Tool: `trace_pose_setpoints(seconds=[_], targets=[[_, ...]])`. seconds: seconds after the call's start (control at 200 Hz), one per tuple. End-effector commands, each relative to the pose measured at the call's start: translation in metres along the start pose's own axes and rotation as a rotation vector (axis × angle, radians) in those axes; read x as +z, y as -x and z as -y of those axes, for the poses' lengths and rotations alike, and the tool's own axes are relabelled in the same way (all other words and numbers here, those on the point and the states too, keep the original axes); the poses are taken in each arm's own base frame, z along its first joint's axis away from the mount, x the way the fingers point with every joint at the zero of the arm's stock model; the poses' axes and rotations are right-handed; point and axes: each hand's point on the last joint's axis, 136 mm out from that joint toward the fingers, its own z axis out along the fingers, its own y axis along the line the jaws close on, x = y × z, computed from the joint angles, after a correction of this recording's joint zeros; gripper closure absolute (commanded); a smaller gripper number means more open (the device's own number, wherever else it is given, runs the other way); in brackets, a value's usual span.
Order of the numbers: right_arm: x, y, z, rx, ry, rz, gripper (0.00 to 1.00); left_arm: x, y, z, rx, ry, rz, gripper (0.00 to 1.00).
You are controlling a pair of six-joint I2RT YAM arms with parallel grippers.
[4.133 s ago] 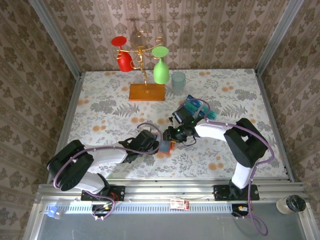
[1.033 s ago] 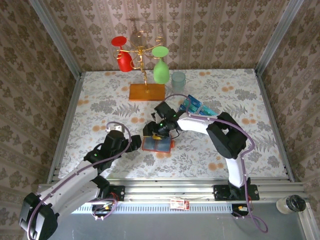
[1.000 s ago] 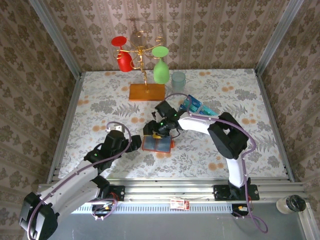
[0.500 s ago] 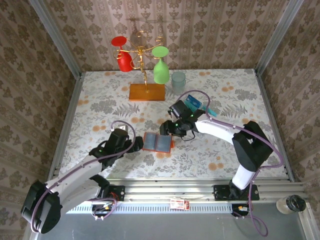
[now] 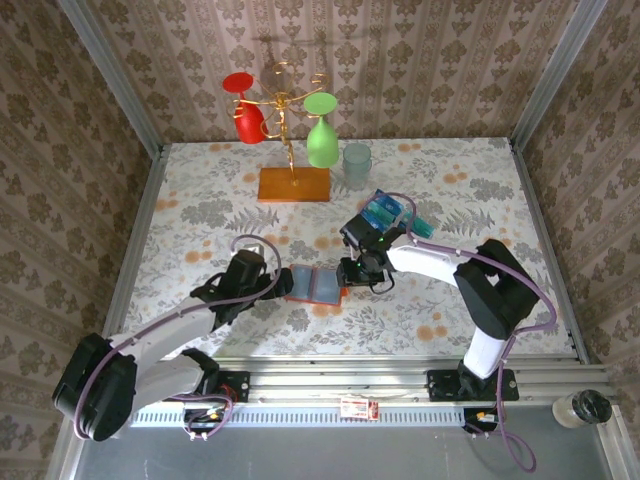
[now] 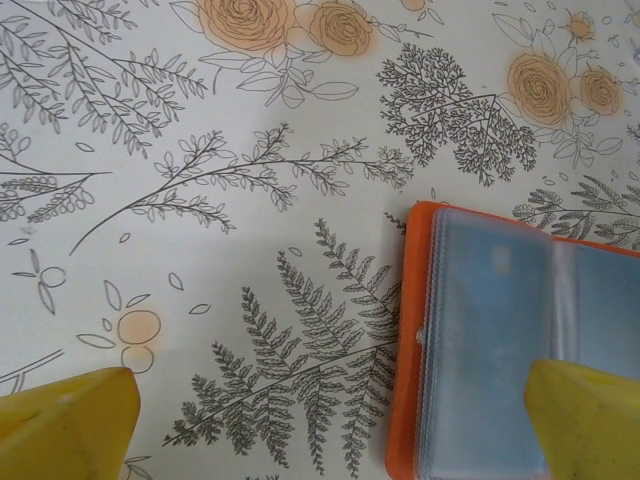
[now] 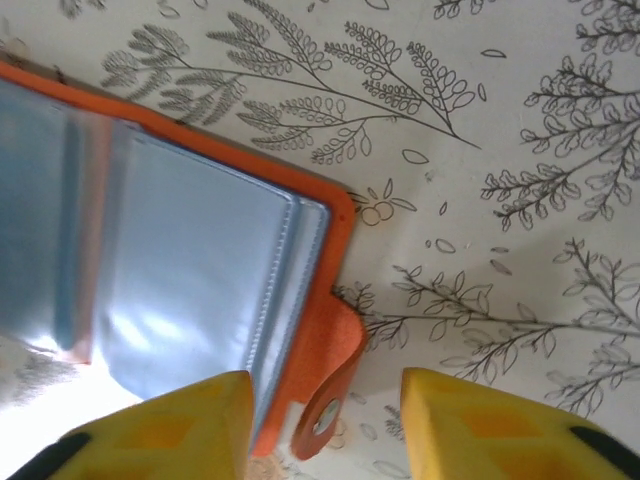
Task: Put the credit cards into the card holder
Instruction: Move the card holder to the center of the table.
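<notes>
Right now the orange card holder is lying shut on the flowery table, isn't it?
No. The card holder is lying open on the table, not shut. The right wrist view shows it spread flat with its snap tab undone.

White-and-black left arm (image 5: pixel 190 320) stretched low, its yellow-tipped left gripper (image 5: pixel 272 283) spread wide at the left edge of the open orange card holder (image 5: pixel 315 285), right arm (image 5: pixel 440 262) bent, yellow-tipped right gripper (image 5: pixel 358 272) angled down over its right edge, jaws narrowly apart.
</notes>
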Motion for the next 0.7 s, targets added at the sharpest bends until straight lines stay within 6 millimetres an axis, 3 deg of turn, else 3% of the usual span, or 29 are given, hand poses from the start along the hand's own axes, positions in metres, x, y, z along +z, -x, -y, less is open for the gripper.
trace_pose_setpoints(seconds=[0.0, 0.14, 0.245, 0.525, 0.57, 0.695], targets=[[0.004, -0.002, 0.013, -0.011, -0.065, -0.013, 0.76, -0.001, 0.015, 0.017, 0.016, -0.046, 0.033, 0.0], [0.0, 0.0, 0.023, 0.004, -0.086, 0.003, 0.94, 0.001, 0.015, 0.02, 0.018, -0.051, 0.029, 0.0], [-0.003, -0.003, 0.032, 0.019, -0.095, 0.008, 1.0, 0.003, 0.014, 0.02, 0.019, -0.048, 0.027, 0.0], [-0.017, -0.003, 0.056, 0.055, -0.116, 0.025, 1.0, 0.007, 0.014, 0.027, 0.027, -0.057, 0.013, 0.0], [-0.019, -0.003, 0.059, 0.059, -0.12, 0.024, 0.95, 0.007, 0.013, 0.028, 0.028, -0.057, 0.012, 0.0], [-0.031, 0.004, 0.056, 0.051, -0.093, 0.045, 0.68, 0.008, 0.014, 0.029, 0.029, -0.06, 0.012, 0.0]])
